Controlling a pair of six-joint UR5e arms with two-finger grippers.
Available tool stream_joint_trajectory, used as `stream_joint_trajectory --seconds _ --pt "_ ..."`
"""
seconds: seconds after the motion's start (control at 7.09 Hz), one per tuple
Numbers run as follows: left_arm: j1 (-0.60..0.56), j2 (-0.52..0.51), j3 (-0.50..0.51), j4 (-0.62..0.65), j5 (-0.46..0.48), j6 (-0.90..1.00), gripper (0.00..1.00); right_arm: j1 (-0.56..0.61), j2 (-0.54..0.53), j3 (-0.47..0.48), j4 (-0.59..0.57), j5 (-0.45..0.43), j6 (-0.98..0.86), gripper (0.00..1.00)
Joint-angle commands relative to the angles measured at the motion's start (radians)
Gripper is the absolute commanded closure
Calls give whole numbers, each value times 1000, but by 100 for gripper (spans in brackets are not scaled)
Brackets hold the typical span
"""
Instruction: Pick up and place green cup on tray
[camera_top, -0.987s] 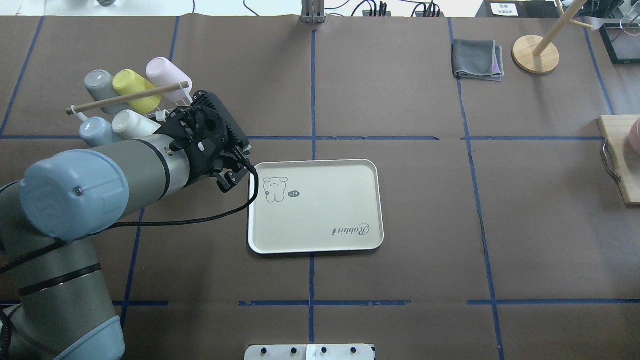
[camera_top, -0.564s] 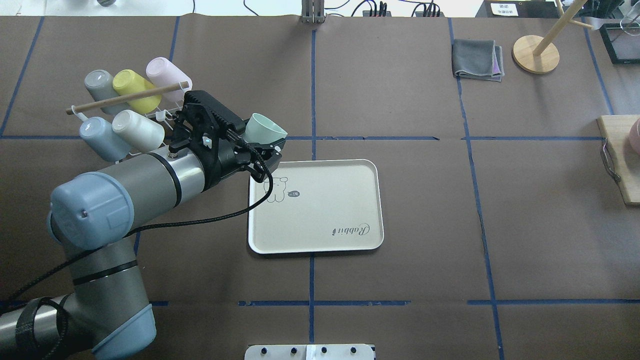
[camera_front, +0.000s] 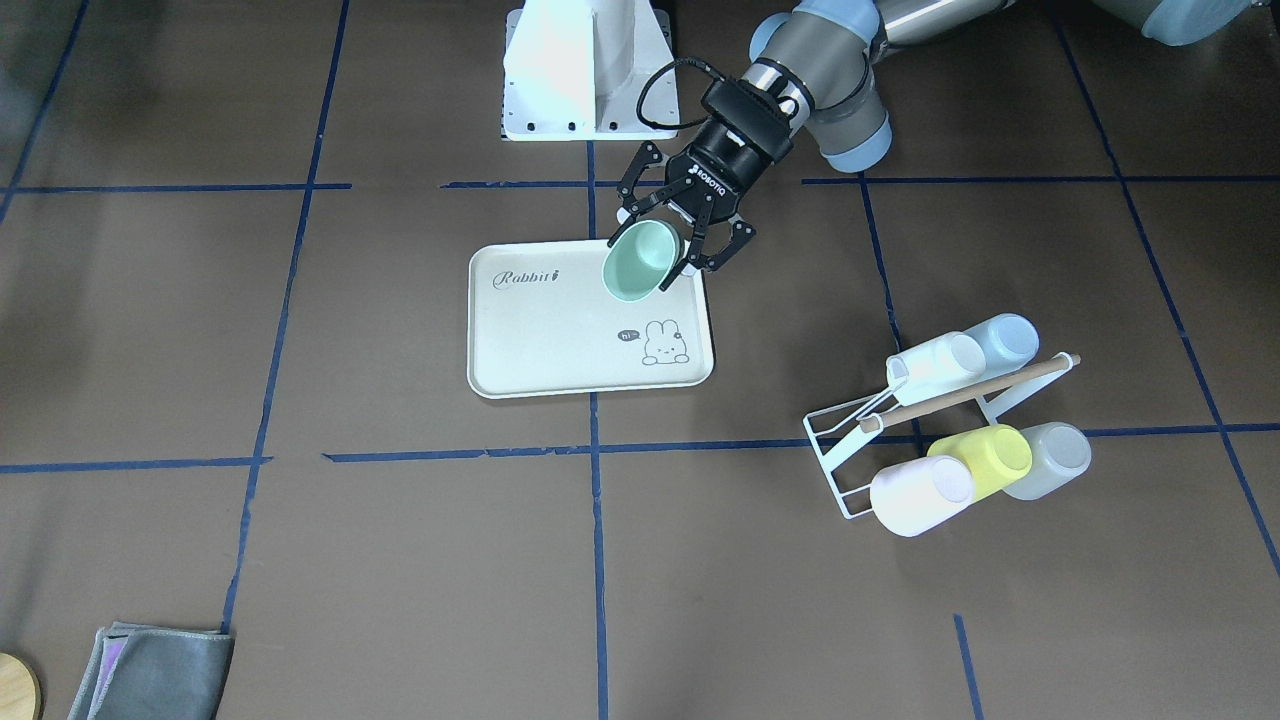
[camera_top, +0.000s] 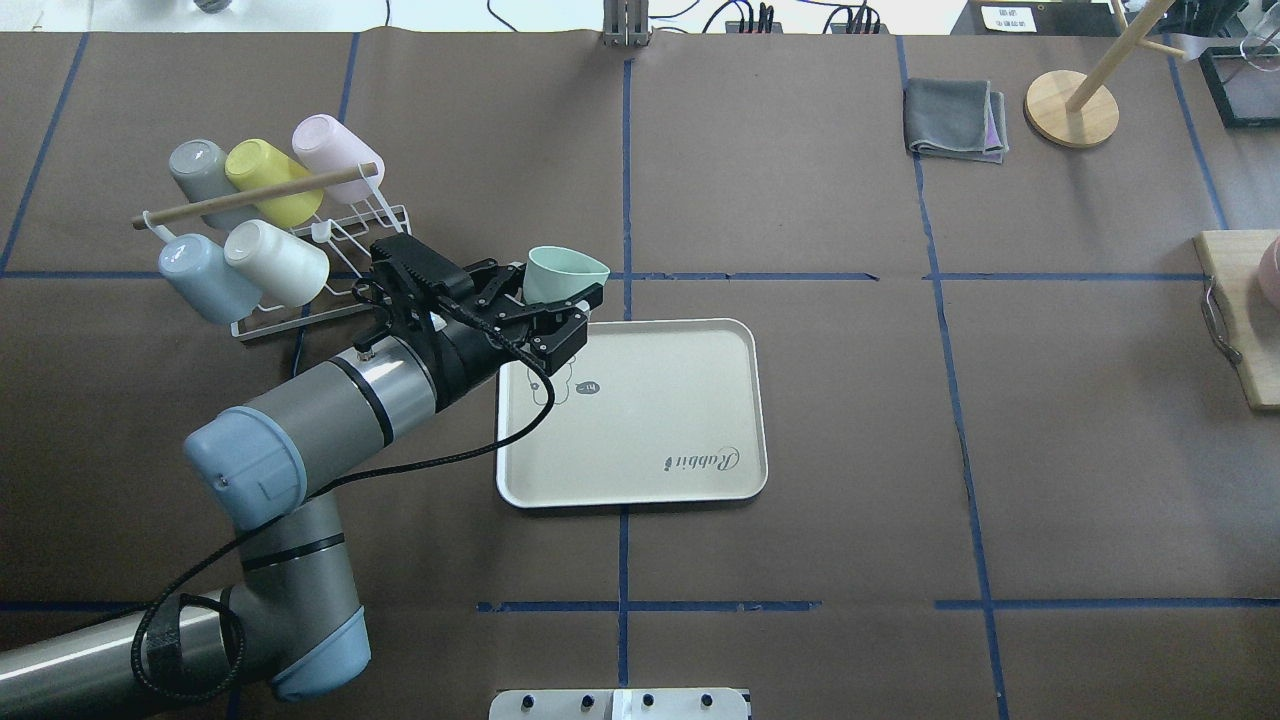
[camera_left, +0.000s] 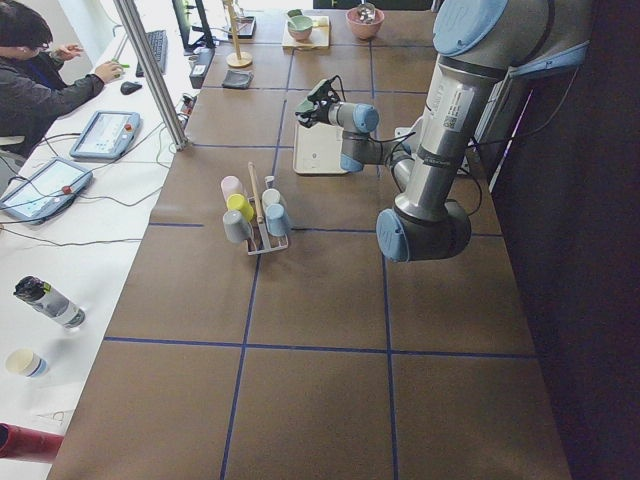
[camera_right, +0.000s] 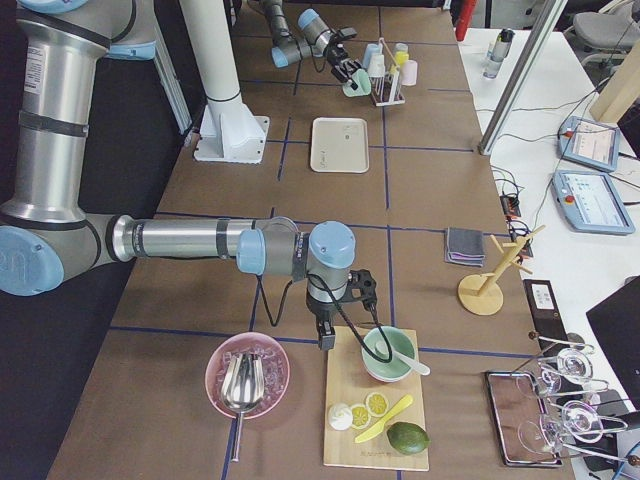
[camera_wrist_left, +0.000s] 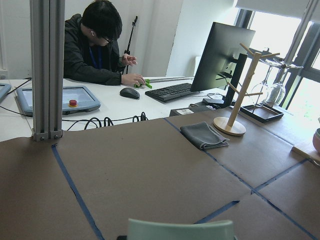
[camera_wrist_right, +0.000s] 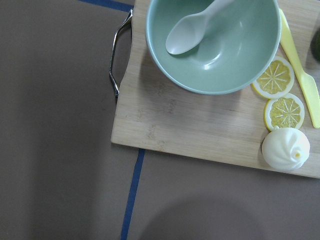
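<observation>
Now | green cup (camera_front: 638, 262) tilted, clamped in left gripper (camera_front: 668, 243) | near tray (camera_front: 560, 345) corner

Robotics lab. Long table (camera_top: 800, 180) papered brown, gridded with blue tape (camera_top: 625, 150). UR5e arm (camera_top: 330, 420) beside white pedestal (camera_front: 585, 70). Operator (camera_wrist_left: 95, 45) at side bench with teach pendant (camera_left: 105, 133), keyboard (camera_wrist_left: 172, 91), monitor (camera_wrist_left: 220, 55). Aluminium frame post (camera_wrist_left: 46, 70) at table edge.

The left arm (camera_top: 330, 420) reached forward from the near left, forearm nearly level, and the left gripper (camera_top: 545, 300) clamped the tilted green cup (camera_top: 565, 272). The right arm (camera_right: 190, 240) stretched out level to the right, its right gripper (camera_right: 345, 310) pointing down, fully open.
</observation>
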Motion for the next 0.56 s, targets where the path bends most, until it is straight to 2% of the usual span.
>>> stream_joint_trajectory --seconds 0.0,0.14,0.42 --pt "29 -46 174 -128 63 16 37 0 1 -1 0 0 0 0" --pt "32 -66 209 -131 62 121 37 0 1 -1 0 0 0 0" --pt "42 -153 326 -154 59 209 20 0 -1 -3 0 0 0 0"
